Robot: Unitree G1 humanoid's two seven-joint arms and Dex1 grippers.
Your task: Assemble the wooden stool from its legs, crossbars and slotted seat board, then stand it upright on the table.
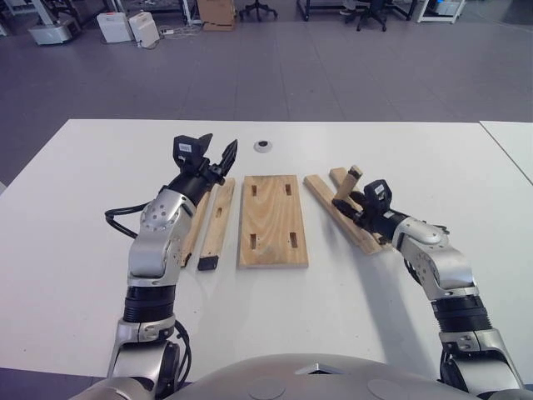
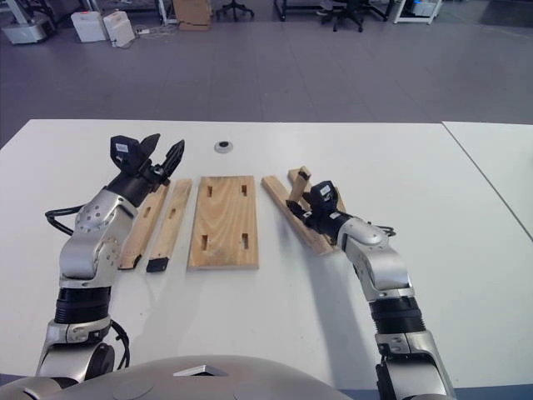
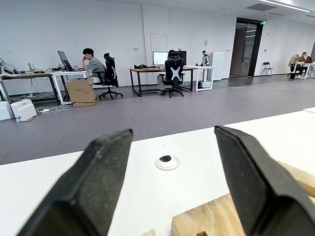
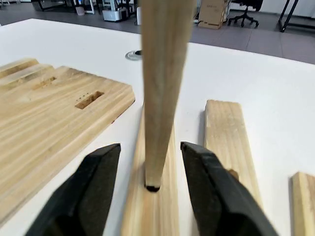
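The slotted seat board (image 1: pixel 272 218) lies flat mid-table. Two wooden legs (image 1: pixel 216 218) lie side by side just left of it. My left gripper (image 1: pixel 216 152) hovers open over their far ends, nothing between its fingers (image 3: pixel 98 187). Right of the board lie two long legs (image 1: pixel 333 207) and a shorter piece (image 1: pixel 340 177). A thin crossbar (image 4: pixel 162 73) stands upright with its foot in the slot of the leg nearer the board. My right gripper (image 4: pixel 150 147) straddles the crossbar low down, open, with a small gap at each finger (image 4: pixel 93 187).
A round cable grommet (image 1: pixel 263 146) sits in the table behind the board. A black cable (image 1: pixel 117 218) loops beside my left arm. A second table (image 1: pixel 516 142) begins at the far right. Bare tabletop lies in front of the parts.
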